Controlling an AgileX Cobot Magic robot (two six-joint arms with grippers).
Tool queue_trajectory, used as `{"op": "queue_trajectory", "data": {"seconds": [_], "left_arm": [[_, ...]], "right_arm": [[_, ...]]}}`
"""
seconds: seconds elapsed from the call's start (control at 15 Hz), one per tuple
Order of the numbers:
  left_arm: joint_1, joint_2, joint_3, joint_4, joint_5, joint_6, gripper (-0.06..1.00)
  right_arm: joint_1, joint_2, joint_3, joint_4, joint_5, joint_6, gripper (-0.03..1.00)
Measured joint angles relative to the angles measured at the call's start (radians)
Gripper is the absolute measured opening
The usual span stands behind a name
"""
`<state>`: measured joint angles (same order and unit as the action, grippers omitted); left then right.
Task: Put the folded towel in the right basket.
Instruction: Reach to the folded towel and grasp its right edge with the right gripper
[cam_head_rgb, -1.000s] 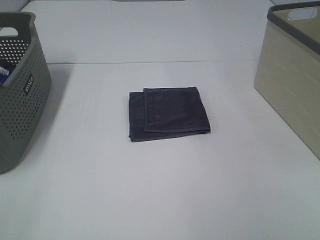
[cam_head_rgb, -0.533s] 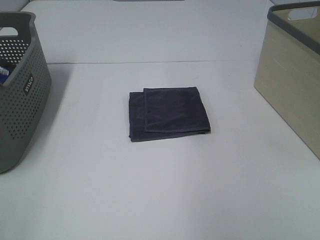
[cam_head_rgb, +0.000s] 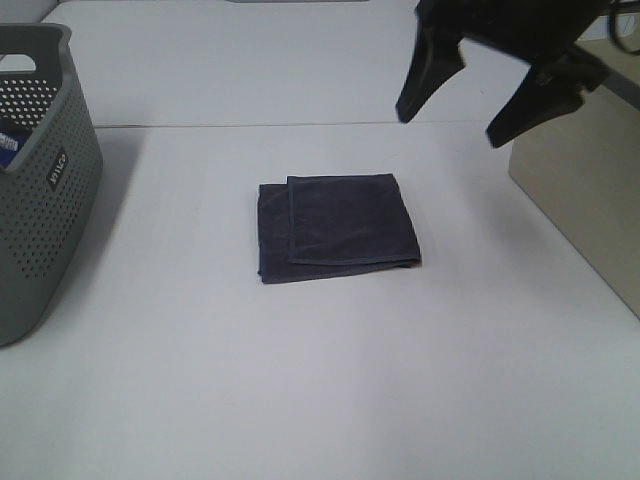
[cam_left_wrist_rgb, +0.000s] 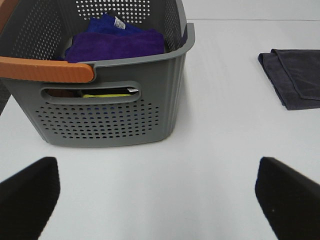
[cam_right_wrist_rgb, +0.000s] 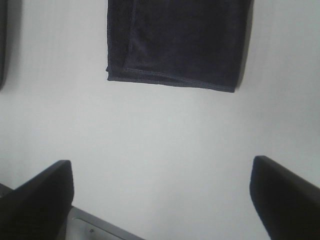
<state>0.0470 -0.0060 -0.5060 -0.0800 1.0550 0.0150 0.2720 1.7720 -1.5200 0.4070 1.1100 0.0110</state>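
At the far left of the worktop we see a grey perforated basket with a small label on its side. The left wrist view looks into it: purple cloths are piled inside, something yellow shows through the handle slot, and an orange bar lies along one stretch of the rim. The left end effector shows only in that wrist view. Its two dark fingers sit wide apart at the picture's lower corners, nothing is between them, and it faces the basket's wall.

In the middle of the worktop lies the folded towel, dark grey and flat, its upper layer set back a little so that a strip of the lower layer shows along the left edge. It is well apart from both baskets, and nothing touches it.

To the right of the towel and farther back, the right end effector hangs above the worktop. Its black fingers are spread wide and hold nothing, and one of them crosses in front of the top of the right-hand basket. In the right wrist view we look straight down past those fingers, with bare worktop between them and the towel.

At the right edge stands the beige basket, cut off by the picture. We cannot see inside it.
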Motion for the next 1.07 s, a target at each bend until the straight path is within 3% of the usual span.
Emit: {"op": "queue_trajectory", "data": {"seconds": [0.2, 0.47, 0.67, 0.87, 1.07], "left_arm": [[0.000, 0.000, 0.000, 0.000, 0.000, 0.000, 0.99], [0.000, 0.000, 0.000, 0.000, 0.000, 0.000, 0.99], [0.000, 0.000, 0.000, 0.000, 0.000, 0.000, 0.99], [0.000, 0.000, 0.000, 0.000, 0.000, 0.000, 0.99], [0.000, 0.000, 0.000, 0.000, 0.000, 0.000, 0.99]], "right_arm": [[0.017, 0.163, -0.033, 0.017, -0.083, -0.074, 0.92], [0.015, 0.352, -0.179, -0.039, -0.098, -0.101, 0.92], [0.015, 0.479, -0.276, -0.098, -0.098, -0.089, 0.92], [0.015, 0.532, -0.317, -0.220, -0.099, -0.001, 0.92], [0.015, 0.571, -0.320, -0.232, -0.099, 0.016, 0.92]]}}
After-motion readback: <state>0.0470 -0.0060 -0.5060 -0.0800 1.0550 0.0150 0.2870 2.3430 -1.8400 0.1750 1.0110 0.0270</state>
